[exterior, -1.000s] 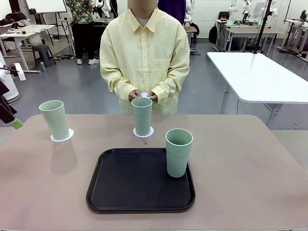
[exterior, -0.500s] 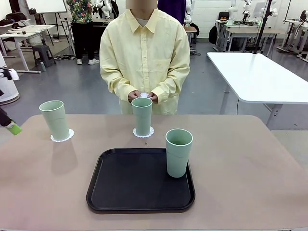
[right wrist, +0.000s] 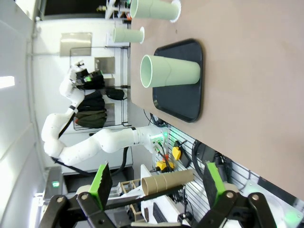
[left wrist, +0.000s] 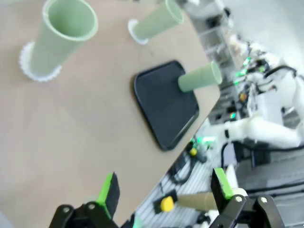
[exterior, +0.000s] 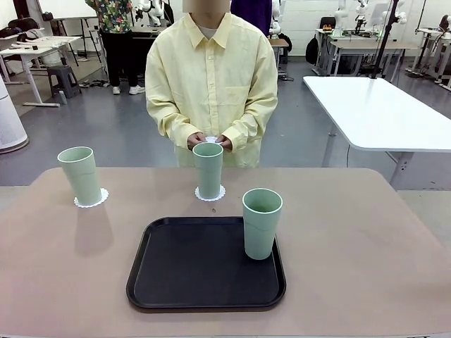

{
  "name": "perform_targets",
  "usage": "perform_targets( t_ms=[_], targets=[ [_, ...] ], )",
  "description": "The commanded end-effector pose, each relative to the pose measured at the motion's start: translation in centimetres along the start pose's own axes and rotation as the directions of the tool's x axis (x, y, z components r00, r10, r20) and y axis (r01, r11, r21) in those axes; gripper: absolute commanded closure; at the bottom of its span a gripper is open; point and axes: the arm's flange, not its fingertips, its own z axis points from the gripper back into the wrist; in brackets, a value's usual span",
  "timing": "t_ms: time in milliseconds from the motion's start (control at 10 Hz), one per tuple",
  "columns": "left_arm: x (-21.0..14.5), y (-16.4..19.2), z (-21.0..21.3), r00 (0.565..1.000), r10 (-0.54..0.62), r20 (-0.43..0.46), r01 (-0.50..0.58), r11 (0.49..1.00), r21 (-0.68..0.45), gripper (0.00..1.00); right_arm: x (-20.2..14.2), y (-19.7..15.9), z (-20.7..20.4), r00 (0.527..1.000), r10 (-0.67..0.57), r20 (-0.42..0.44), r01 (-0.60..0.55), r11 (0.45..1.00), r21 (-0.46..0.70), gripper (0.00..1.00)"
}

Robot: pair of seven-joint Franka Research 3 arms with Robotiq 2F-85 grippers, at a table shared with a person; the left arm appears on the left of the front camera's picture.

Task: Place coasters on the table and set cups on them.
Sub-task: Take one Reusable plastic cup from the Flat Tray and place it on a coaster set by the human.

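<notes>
Three pale green cups stand on the beige table (exterior: pixel 366 246). The left cup (exterior: pixel 79 175) rests on a lacy white coaster (exterior: pixel 92 199), and the middle cup (exterior: pixel 208 170) on another coaster (exterior: pixel 210 195). A third cup (exterior: pixel 261 223) stands on the black tray (exterior: pixel 197 274). Behind the middle cup the person holds a white coaster (exterior: pixel 211 139) in both hands. My left gripper (left wrist: pixel 165 186) hangs open and empty, high off the table's left side, looking down on the nearest cup (left wrist: pixel 61 38). My right gripper (right wrist: pixel 157 183) is open and empty too, well away from the tray cup (right wrist: pixel 171 72).
The person in a yellow shirt (exterior: pixel 211 77) stands at the table's far edge. A white-topped table (exterior: pixel 380 113) is at the back right. Beige tabletop lies bare to the right of the tray. The other white arm (right wrist: pixel 90 142) shows far off in the right wrist view.
The left gripper's green-padded finger, seen at the front view's left edge, has drawn back out of the picture. The cups, coasters and the person's hands have not moved.
</notes>
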Motion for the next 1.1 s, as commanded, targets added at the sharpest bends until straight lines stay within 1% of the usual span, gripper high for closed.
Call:
perform_targets(
  t_ms=[0, 100, 200, 600, 700, 1000],
  targets=[
    [0.4, 3.0, 2.9, 0.998, 0.003, 0.069, 0.004, 0.995, -0.103, 0.00, 0.0, 0.1, 0.0, 1.000, 0.008, 0.000, -0.008, 1.000, 0.011, 0.00],
    [-0.1, 4.1, 4.3, 0.996, 0.016, 0.090, -0.003, 0.989, -0.146, 0.00, 0.0, 0.1, 0.0, 1.000, 0.008, 0.000, -0.008, 1.000, 0.011, 0.00],
    [-0.8, 5.3, 5.4, 0.996, 0.027, 0.091, -0.010, 0.983, -0.181, 0.00, 0.0, 0.1, 0.0, 1.000, 0.008, 0.000, -0.008, 1.000, 0.011, 0.00],
    [-2.2, 7.7, 9.6, 0.991, 0.098, 0.096, -0.067, 0.956, -0.287, 0.00, 0.0, 0.1, 0.0, 1.000, 0.008, 0.000, -0.008, 1.000, 0.011, 0.00],
    [-2.2, 8.0, 9.8, 0.990, 0.117, 0.081, -0.088, 0.952, -0.293, 0.00, 0.0, 0.1, 0.0, 1.000, 0.008, 0.000, -0.008, 1.000, 0.011, 0.00],
    [-2.3, 8.4, 9.7, 0.987, 0.135, 0.085, -0.105, 0.951, -0.289, 0.00, 0.0, 0.1, 0.0, 1.000, 0.008, 0.000, -0.008, 1.000, 0.011, 0.00]
  ],
)
